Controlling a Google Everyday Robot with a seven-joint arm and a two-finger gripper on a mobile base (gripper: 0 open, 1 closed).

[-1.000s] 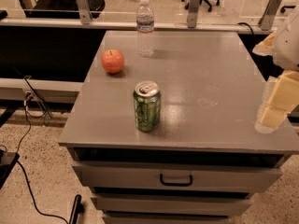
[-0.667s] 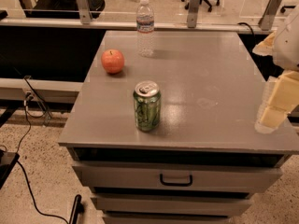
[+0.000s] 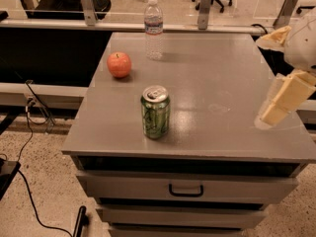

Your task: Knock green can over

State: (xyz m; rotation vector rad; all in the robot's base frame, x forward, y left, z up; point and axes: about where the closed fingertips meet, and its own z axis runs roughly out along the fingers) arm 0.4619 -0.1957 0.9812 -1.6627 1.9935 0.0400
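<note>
The green can (image 3: 155, 111) stands upright near the cabinet top's (image 3: 222, 73) front edge. The gripper (image 3: 279, 105) hangs over the right edge, well apart. It is open.

Only part of the robot shows, along the right edge of the frame. The end effector (image 3: 276, 110) sits at mid-height there: pale cream, blocky, built of flat-sided segments with squared ends and a matte finish, darker seams marking where the segments meet. Above it, in the upper right corner, bulges a rounded white shell (image 3: 306, 46), smooth and faintly grey in shadow. A cream wedge (image 3: 274, 36) juts from the shell's left side.
</note>
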